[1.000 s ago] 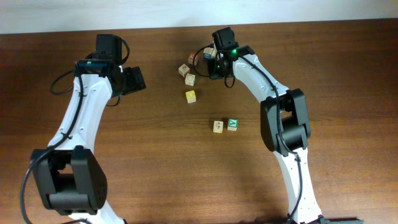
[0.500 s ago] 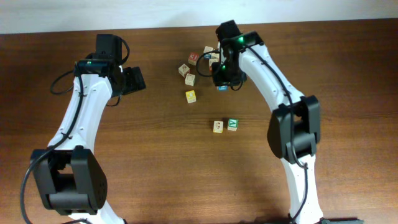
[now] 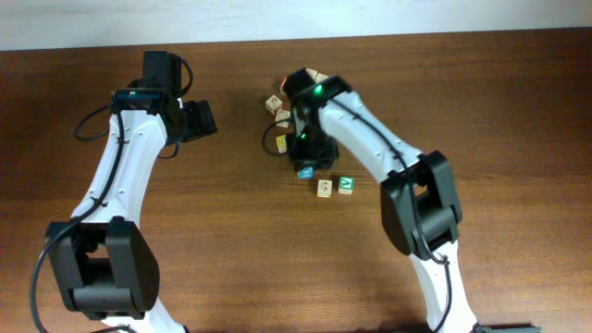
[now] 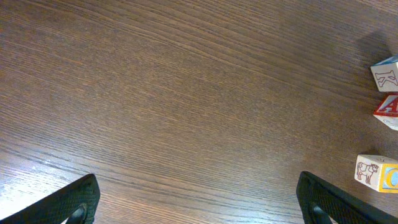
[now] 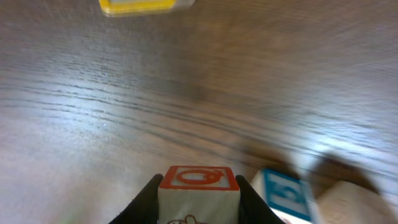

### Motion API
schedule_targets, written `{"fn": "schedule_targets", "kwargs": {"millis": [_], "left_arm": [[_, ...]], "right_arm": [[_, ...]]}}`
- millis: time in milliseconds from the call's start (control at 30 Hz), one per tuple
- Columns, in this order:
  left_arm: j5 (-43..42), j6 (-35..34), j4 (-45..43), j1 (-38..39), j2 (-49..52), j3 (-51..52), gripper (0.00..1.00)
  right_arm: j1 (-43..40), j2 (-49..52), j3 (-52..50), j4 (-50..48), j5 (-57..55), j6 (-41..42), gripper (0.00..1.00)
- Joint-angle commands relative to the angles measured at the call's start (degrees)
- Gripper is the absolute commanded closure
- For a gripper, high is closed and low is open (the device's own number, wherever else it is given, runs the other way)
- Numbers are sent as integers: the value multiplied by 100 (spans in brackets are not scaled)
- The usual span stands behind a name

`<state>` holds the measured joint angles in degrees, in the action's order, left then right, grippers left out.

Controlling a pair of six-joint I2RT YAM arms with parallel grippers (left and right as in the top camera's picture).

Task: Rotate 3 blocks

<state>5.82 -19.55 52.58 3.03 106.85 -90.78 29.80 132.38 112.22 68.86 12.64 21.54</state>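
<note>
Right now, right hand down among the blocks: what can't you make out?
Yellow block: right wrist view, cut by the top edge and blurred; overhead, the right arm's cable crosses it.
Held block in the right hand: right wrist view, bottom edge cuts its lower part.
K block: left wrist view, cut by the right edge.
Pale block: overhead, print too small to read.

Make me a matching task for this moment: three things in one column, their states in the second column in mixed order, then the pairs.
1 left gripper
2 right gripper
3 green-faced block

A lies on the table beside a pale block
B jaws closed on a small block
C jaws wide open, holding nothing

Pairs: 1-C, 2-B, 3-A
</note>
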Motion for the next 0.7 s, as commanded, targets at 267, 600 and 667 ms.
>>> {"fn": "schedule_targets", "kwargs": {"millis": [267, 600, 667], "left_arm": [[-44, -76, 22, -4, 61, -111, 1], [-44, -52, 22, -4, 59, -125, 0], [-44, -11, 59, -4, 48, -155, 1]], "right_arm": [[442, -76, -879, -702, -1034, 1075, 67], [435, -120, -365, -168, -708, 848, 48], [431, -164, 24, 101, -688, 715, 47]]}}
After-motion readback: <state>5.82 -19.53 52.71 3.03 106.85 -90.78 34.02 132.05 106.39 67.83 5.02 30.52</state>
